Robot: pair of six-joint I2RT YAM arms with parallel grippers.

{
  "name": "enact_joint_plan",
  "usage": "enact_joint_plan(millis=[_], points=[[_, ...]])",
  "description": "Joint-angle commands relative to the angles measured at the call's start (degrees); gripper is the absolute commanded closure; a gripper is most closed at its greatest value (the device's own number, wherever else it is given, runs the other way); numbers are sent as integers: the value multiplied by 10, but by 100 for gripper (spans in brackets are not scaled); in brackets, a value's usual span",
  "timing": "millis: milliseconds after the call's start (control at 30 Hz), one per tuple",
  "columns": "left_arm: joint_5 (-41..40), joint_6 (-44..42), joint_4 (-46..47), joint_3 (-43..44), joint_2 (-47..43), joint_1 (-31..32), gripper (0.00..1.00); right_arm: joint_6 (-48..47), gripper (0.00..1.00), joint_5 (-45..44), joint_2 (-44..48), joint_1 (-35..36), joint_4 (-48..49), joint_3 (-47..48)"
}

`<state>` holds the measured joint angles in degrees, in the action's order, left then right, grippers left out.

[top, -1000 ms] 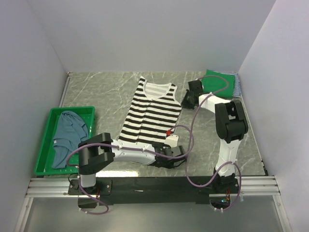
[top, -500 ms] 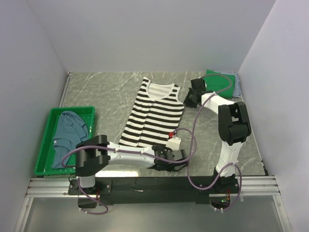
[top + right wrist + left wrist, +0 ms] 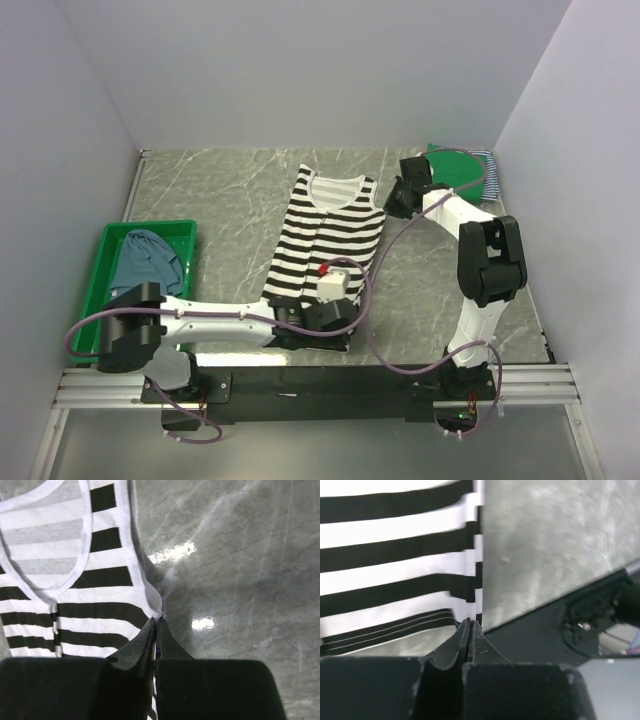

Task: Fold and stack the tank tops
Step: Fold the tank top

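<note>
A: Item 1, far left of the worktop [image 3: 220, 190]?

B: A green bin [image 3: 88, 300] stands against the left wall. The dusty blue tank top [image 3: 140, 270] lies crumpled inside it, running nearly the bin's whole length.

A: Item 2, the left arm [image 3: 220, 320]?

B: It is stretched low along the near edge, from its base on the left toward the centre. The left jaws are pressed fully together on the near right corner of the hem of the black-white striped tank top [image 3: 325, 235]. In the left wrist view, the hem bands run straight into the closed tips.

A: Item 3, that tank top?

B: It lies spread flat at the centre of the worktop, neckline toward the back wall, hem toward the arm bases, and slightly tilted. Under the left wrist the hem looks bunched; the exact fold cannot be determined.

A: Item 4, the right arm [image 3: 480, 260]?

B: It reaches back and inward to the garment's right underarm. The right jaws are closed tight on the underarm corner, which the right wrist view shows pinched between them.

A: Item 5, far right?

B: In the back right corner the plain green tank top [image 3: 455, 165] lies folded on top of the thin navy-white striped tank top [image 3: 490, 180]. Only the right edge of the lower one shows.
</note>
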<state>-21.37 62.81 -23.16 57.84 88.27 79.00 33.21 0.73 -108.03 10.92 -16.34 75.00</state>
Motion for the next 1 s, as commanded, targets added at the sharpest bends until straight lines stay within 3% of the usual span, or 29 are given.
enact_joint_plan(millis=[0, 567, 967], points=[[-16, 48, 24, -40, -46, -18, 99, -1, 100, 10, 15, 11, 4, 44], [-37, 166, -38, -181, -172, -60, 99, -8, 100, -35, -206, 136, -118, 349], [-18, 179, -51, -221, -185, -75, 99, -25, 100, -52, -247, 164, -128, 388]])
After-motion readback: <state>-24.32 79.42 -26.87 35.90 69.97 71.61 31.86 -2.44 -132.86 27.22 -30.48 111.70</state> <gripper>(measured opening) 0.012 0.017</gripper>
